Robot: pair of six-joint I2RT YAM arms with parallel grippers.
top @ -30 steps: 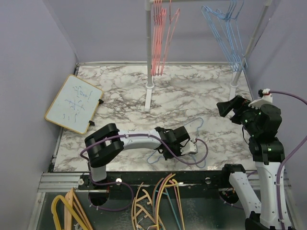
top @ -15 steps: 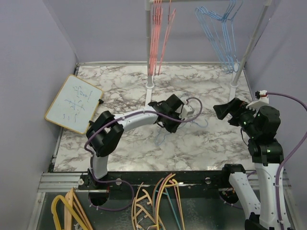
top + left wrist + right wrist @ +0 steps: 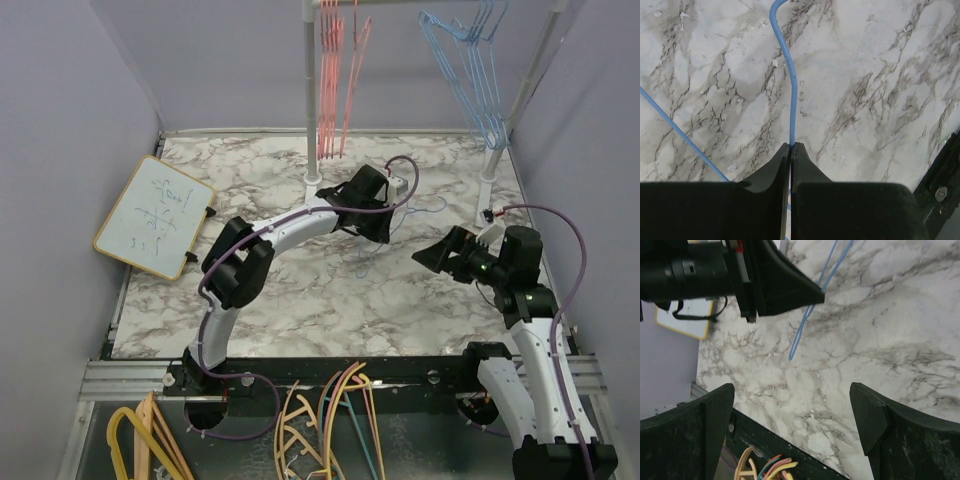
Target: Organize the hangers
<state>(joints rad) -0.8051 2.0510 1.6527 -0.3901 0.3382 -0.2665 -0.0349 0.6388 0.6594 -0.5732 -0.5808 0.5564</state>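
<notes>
Mostly done, it seems: along the far edge of the desk (image 3: 250, 180) the rack (image 3: 311, 100) carries a bunch of red hangers (image 3: 328, 90) and, toward the far right corner, blue hangers (image 3: 488, 125). One loose blue hanger (image 3: 795, 107) remains to hang (no other shows on the marble), its wire pinched in the left tool (image 3: 791, 146), lifted over the desk's middle. A second ago it lay by the near edge; the right tool (image 3: 437, 254), jaws spread and empty, has swung inward.

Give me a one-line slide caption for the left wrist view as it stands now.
Left tool shut on a light blue wire hanger, seen over the marbled table.
</notes>
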